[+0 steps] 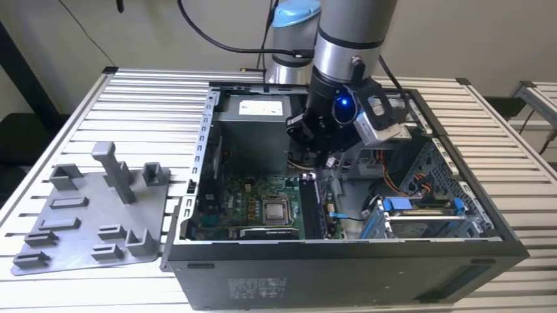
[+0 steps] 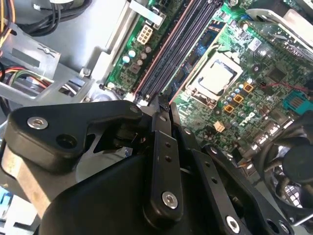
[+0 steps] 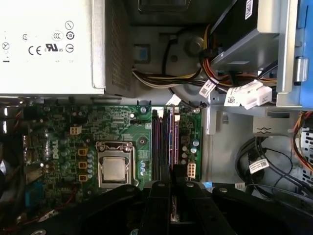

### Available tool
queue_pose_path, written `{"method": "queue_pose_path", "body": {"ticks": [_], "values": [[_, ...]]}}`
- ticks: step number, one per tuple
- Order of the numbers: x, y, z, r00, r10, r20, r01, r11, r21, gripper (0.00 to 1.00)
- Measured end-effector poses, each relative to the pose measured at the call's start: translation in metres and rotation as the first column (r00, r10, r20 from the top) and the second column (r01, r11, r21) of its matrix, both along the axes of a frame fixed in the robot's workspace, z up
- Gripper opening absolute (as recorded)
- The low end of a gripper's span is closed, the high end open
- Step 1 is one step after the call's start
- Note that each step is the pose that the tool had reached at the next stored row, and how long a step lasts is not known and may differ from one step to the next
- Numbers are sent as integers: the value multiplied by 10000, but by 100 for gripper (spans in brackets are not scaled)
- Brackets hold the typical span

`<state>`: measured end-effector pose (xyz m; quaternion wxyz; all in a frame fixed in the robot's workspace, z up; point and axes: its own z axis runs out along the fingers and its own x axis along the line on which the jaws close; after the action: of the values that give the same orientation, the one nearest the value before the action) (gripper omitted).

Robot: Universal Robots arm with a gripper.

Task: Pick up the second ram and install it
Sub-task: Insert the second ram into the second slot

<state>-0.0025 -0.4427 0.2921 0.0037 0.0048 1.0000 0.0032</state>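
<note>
- Ram, the second stick, appears to stand edge-up in the memory slots beside the processor socket; in the first wrist view a purplish strip runs along the slot just ahead of the fingers. Whether it is fully seated I cannot tell.
- Gripper hangs right over those slots, its dark fingers drawn narrow together. They appear to pinch the stick's end rather than only press on it.
- Motherboard lies on the floor of the open computer case, with the grey power supply behind it and loose cables between.
- Fixture plate on the table, at the exterior view's left, carries no stick, so pickup looks done.
- Judged progress: late in the task; insertion is under way or finishing, with latching unconfirmed.
</note>
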Motion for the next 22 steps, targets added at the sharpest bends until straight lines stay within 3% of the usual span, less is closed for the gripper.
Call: {"method": "queue_pose_path", "body": {"ticks": [3,6,8,22], "values": [[-26,0,-25,10000,26,0,-26,10000,-85,14],[-33,0,-37,10000,53,-3,-54,9995,-320,14],[-32,0,-53,9999,112,-5,-112,9990,-425,14],[-33,0,-303,9999,166,-8,-166,9989,-432,14]]}}
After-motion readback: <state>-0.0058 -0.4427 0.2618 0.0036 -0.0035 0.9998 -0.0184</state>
